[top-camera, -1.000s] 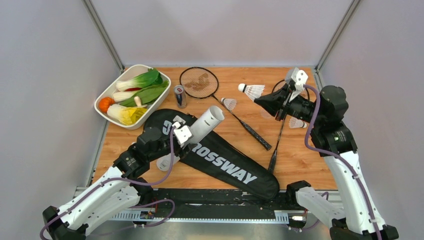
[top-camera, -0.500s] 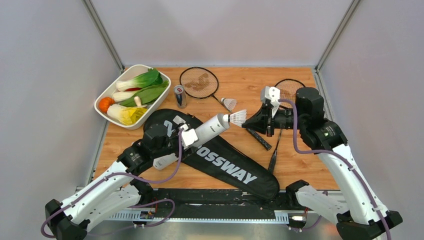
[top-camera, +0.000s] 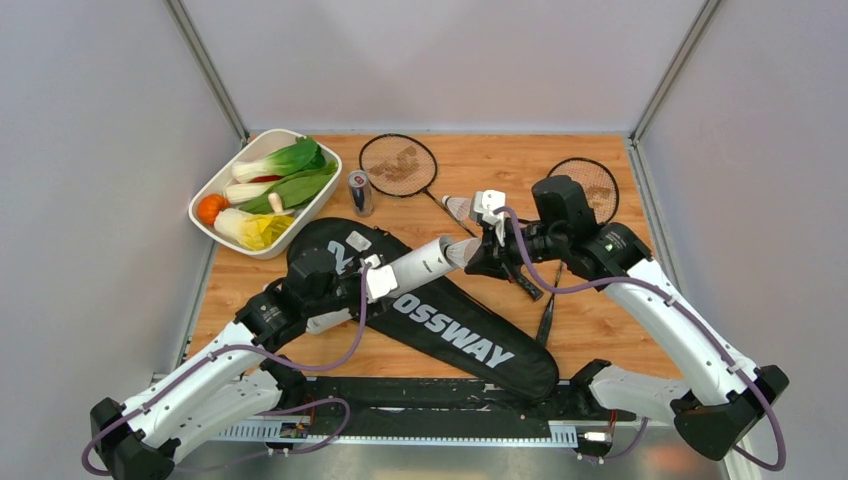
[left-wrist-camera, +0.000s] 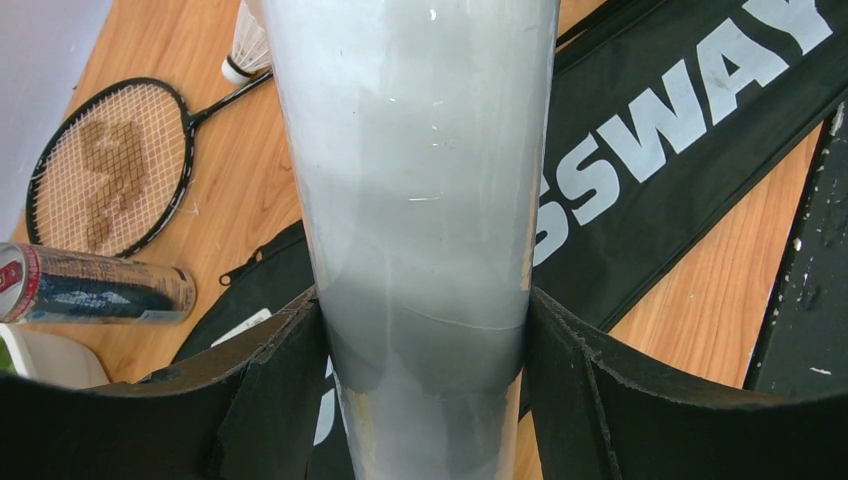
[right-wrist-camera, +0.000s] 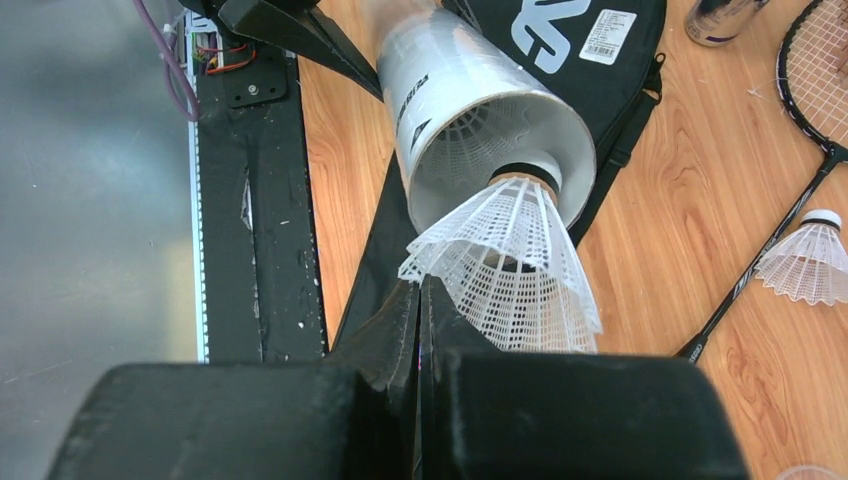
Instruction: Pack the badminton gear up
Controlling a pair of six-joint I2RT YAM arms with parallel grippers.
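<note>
My left gripper [top-camera: 377, 279] [left-wrist-camera: 424, 300] is shut on the white tube [top-camera: 425, 262] [left-wrist-camera: 415, 170], held tilted over the black CROSSWAY racket bag [top-camera: 455, 325] [left-wrist-camera: 690, 110], with the tube's open mouth facing right. My right gripper [top-camera: 478, 254] [right-wrist-camera: 421, 298] is shut on the skirt edge of a white shuttlecock [right-wrist-camera: 512, 268], whose cork head sits at the mouth of the tube [right-wrist-camera: 470, 110]. Another shuttlecock [top-camera: 458, 207] [right-wrist-camera: 812, 264] lies on the table. Two rackets [top-camera: 398, 164] [top-camera: 592, 186] lie at the back.
A white tray [top-camera: 226, 177] of vegetables stands at the back left. A drink can [top-camera: 360, 192] [left-wrist-camera: 92, 290] stands next to it, by the bag's top end. The racket handles cross the table right of the bag, under my right arm.
My right gripper carried the shuttlecock from the back right leftwards to the tube's mouth. My left arm turned the tube's mouth towards it.
</note>
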